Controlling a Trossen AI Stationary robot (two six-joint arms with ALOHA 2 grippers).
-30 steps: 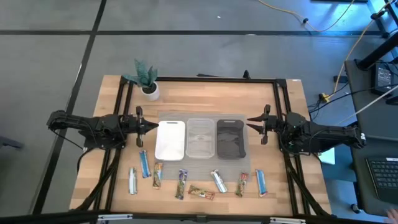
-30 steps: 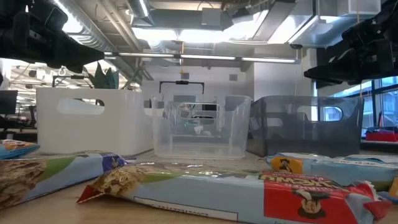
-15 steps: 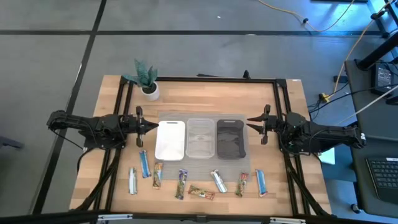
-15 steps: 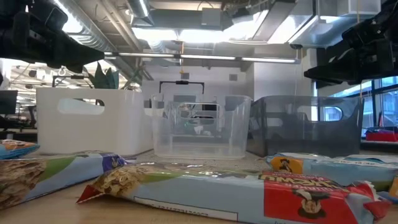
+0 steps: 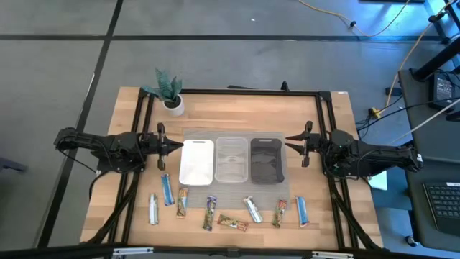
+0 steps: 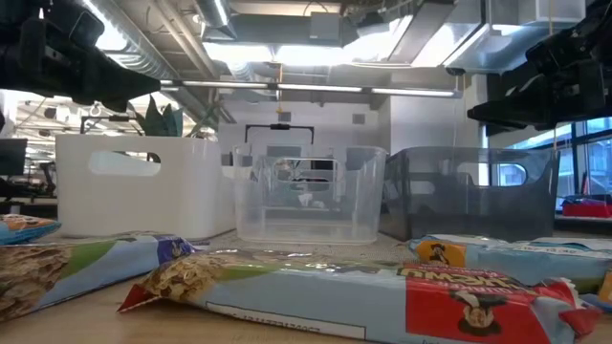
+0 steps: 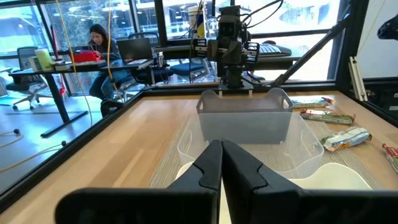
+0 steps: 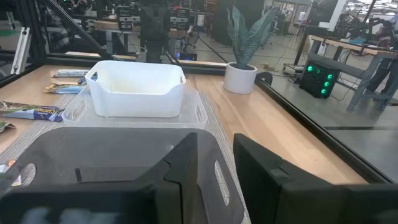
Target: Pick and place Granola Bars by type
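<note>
Eight granola bars lie in a loose row on the wooden table, on the near side of the clear tray, none yet sorted; they look light and slim, with thin, slick foil over a firm core, so a pinch across the narrow middle should hold better than the crimped ends, which would likely fold; wrappers come in blue, silver-white and brown-green-red, the nearest in the low view showing oat pictures and a red panel; the clear tray sits between a white tray and a dark tray; the left end effector hovers just beside the white tray, fingers closed together and empty; the right end effector hovers just beside the dark tray, fingers a little apart, holding nothing.
</note>
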